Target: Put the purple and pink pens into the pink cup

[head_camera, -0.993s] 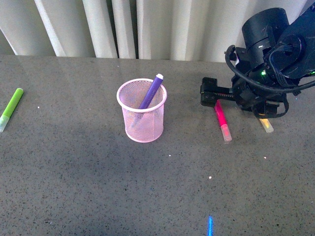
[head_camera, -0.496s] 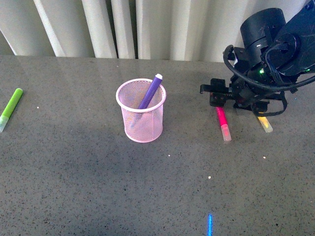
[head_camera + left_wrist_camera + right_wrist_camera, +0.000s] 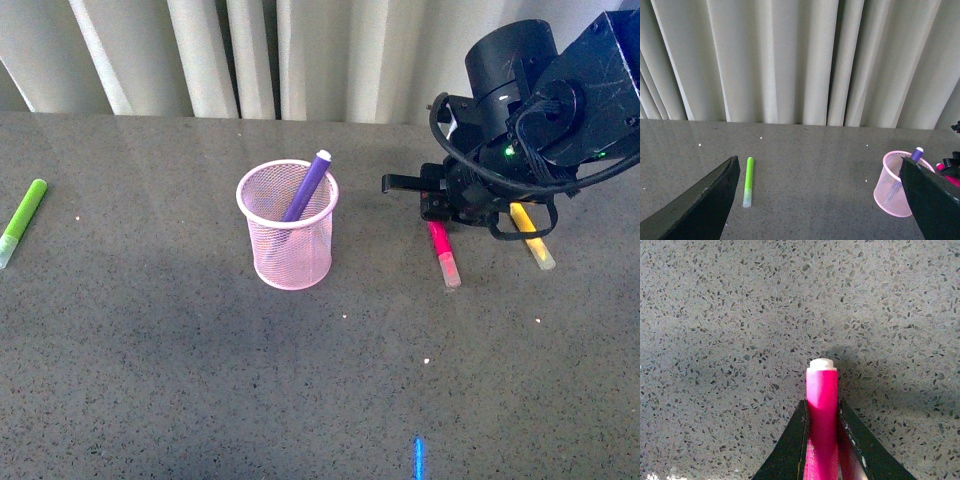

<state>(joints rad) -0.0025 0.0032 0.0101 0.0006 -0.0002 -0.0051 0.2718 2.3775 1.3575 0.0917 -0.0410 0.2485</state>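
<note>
The pink cup (image 3: 288,240) stands upright on the grey table with the purple pen (image 3: 307,187) leaning inside it, tip above the rim. My right gripper (image 3: 436,214) is shut on the pink pen (image 3: 442,252), to the cup's right; the pen slants down with its clear cap near the table. In the right wrist view the pink pen (image 3: 821,410) sits clamped between both fingers of my right gripper (image 3: 822,412). The left wrist view shows the pink cup (image 3: 897,192) with the purple pen (image 3: 916,154) far off beside one finger; my left gripper (image 3: 826,200) is open and holds nothing.
A yellow marker (image 3: 532,236) lies on the table just right of my right gripper. A lime-green marker (image 3: 22,219) lies at the far left, also seen as the green marker (image 3: 747,181) in the left wrist view. White curtains (image 3: 250,55) hang behind the table's far edge.
My right gripper has shut on the pink pen and shifted left toward the cup, carrying the pen with it. The yellow marker is now more exposed. Cup and purple pen are unmoved.
</note>
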